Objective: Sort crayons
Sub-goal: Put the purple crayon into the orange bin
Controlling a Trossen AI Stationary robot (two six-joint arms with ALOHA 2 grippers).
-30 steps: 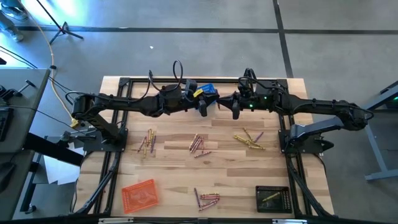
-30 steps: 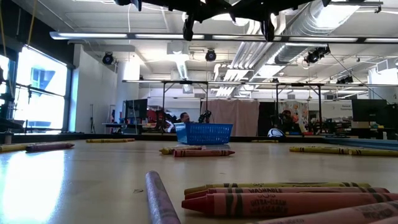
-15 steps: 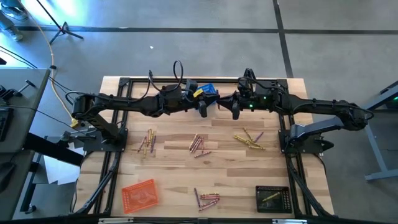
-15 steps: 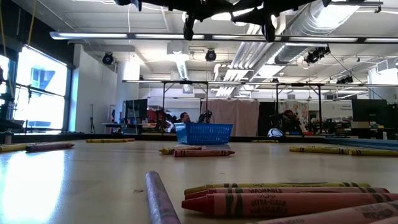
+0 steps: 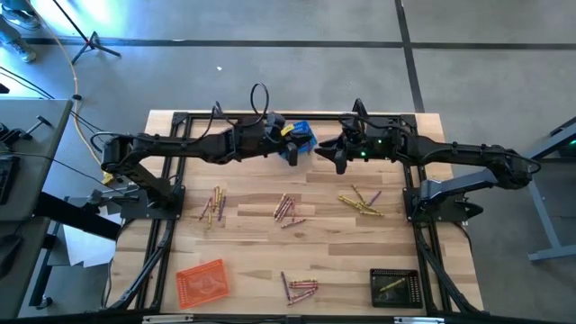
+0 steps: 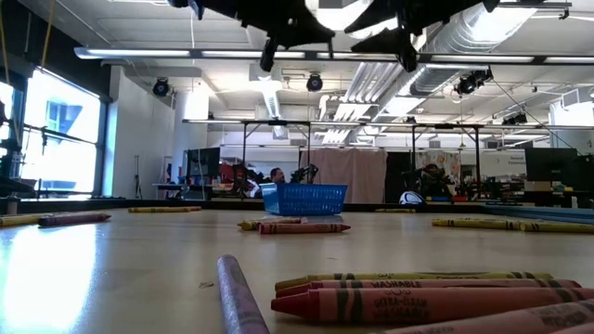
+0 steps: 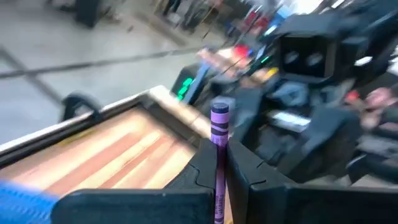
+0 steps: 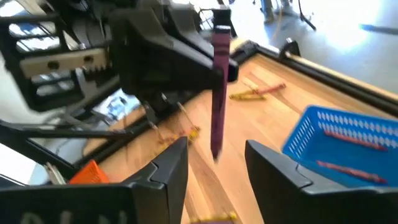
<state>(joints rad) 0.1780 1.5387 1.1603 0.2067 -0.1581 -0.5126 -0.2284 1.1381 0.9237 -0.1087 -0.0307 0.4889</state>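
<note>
A purple crayon (image 7: 219, 140) stands upright between the fingers of my left gripper (image 7: 219, 163), which is shut on it. The same crayon (image 8: 217, 87) hangs beyond the fingertips of my right gripper (image 8: 216, 163), whose fingers (image 8: 168, 177) stand open and apart from it. Both grippers meet high over the table's back middle, left gripper (image 5: 290, 151) and right gripper (image 5: 338, 155), beside the blue basket (image 5: 302, 135). Loose crayons lie in clusters on the table at the left (image 5: 213, 205), the middle (image 5: 288, 209), the right (image 5: 362, 202) and the front (image 5: 300, 288).
An orange basket (image 5: 201, 280) sits at the front left and a black basket (image 5: 394, 288) holding a yellow crayon at the front right. The blue basket (image 8: 348, 143) holds crayons. Black frame rails run along the table's sides. Crayons (image 6: 418, 292) lie close to the low camera.
My right gripper has opened and let go of the purple crayon. My left gripper has closed on it and swung slightly back and left.
</note>
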